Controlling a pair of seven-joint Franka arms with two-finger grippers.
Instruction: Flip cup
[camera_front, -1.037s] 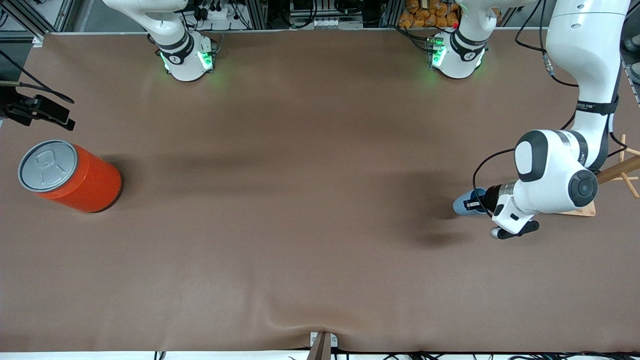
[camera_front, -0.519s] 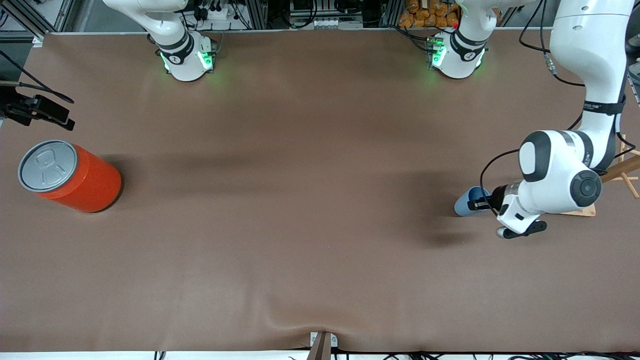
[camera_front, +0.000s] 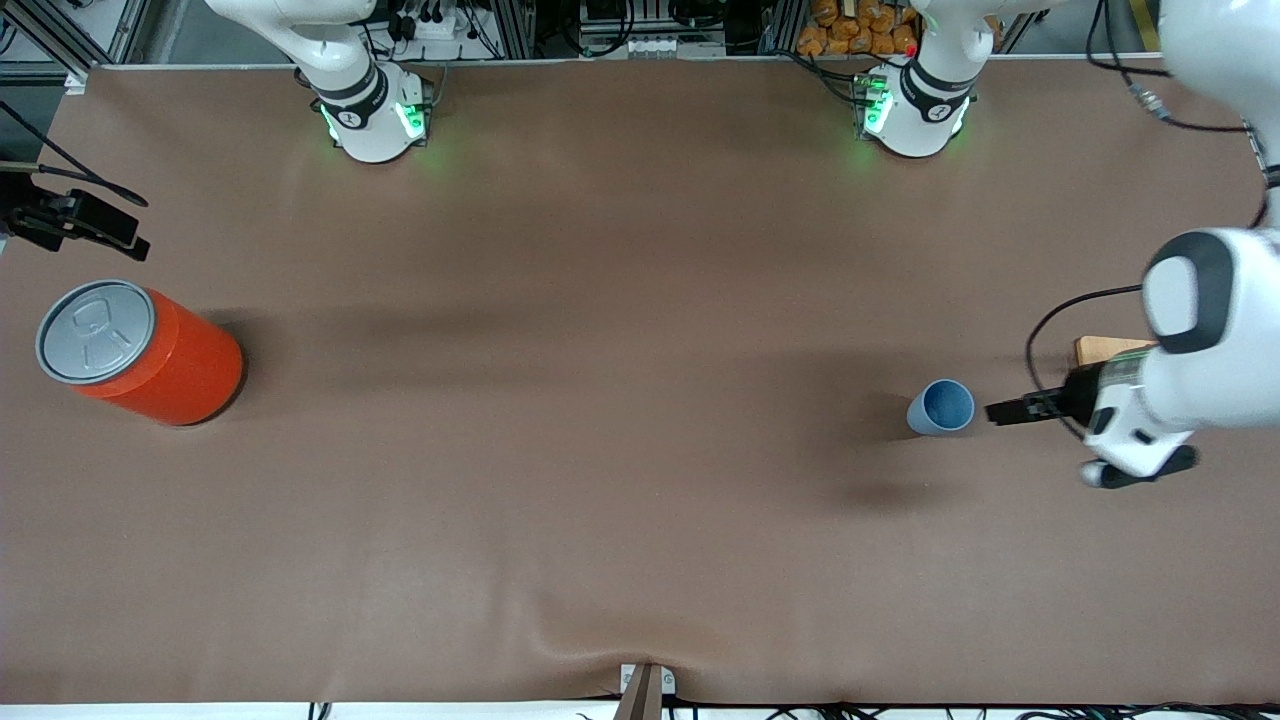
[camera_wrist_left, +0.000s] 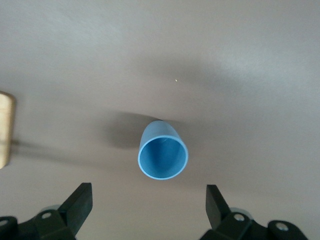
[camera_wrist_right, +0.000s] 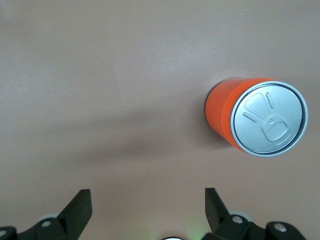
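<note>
The light-blue cup stands on the brown table with its darker blue mouth up, toward the left arm's end. It also shows in the left wrist view. My left gripper is open and empty, a short way from the cup, toward the left arm's end of the table. In the left wrist view the gripper faces the cup with its black fingers spread wide, apart from it. My right gripper is open and empty, waiting over the table near the orange can.
A large orange can with a grey lid stands at the right arm's end; it also shows in the right wrist view. A wooden stand sits beside the left arm, partly hidden by it. A small clamp sits at the table's near edge.
My left gripper has let go of the cup and drawn back toward the left arm's end. The cup stays standing, mouth up. The right arm and the can have not moved.
</note>
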